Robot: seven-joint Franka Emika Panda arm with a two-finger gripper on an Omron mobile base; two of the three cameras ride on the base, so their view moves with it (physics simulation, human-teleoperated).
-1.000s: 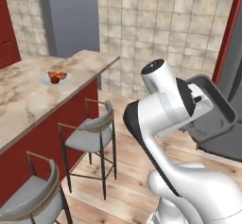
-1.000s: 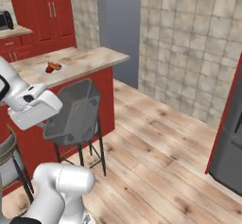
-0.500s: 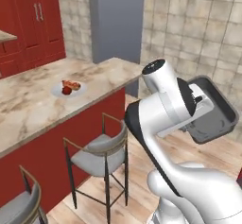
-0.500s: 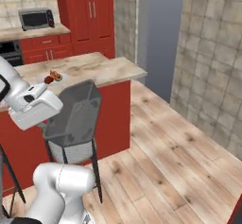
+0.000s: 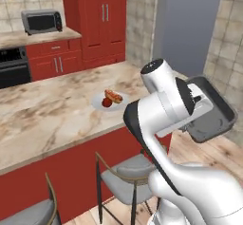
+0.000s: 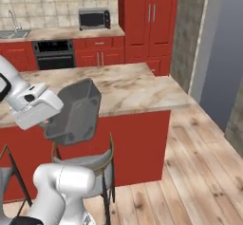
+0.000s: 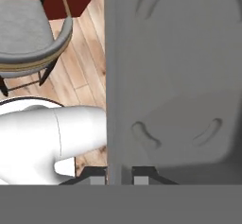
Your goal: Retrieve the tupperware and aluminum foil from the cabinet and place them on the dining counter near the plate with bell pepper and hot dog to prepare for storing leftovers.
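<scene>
Here we have the gripper [image 7: 120, 179] pinching one wall of the tupperware [image 5: 210, 117]: in the hand view its two dark fingertips [image 7: 97, 180] sit pressed against either side of the tub's thin rim edge, with the grey tub wall running up the right of that view. In the base views the tub hangs tipped on its side, its open mouth facing outward, carried in the air off the arm's right, above the wooden floor [image 6: 199, 162] and the grey-seated stools [image 5: 130, 181].

Going outward, the dining counter [image 5: 52, 119] stretches across the left base view, left of and beyond the arm. On it, near its middle, stands the white plate [image 5: 110, 101] with the hot dog [image 5: 113, 95] and the red bell pepper [image 5: 107, 103] touching or just beside each other. So the plate lies to the left of the held tub and farther from us, well apart, with the counter's near edge and a stool between.

We judge that the carry toward the counter is under way; the tub has to swing left over the edge and be turned level before it is set down by the plate. The aluminum foil is yet to be brought, as we see none on the counter.
</scene>
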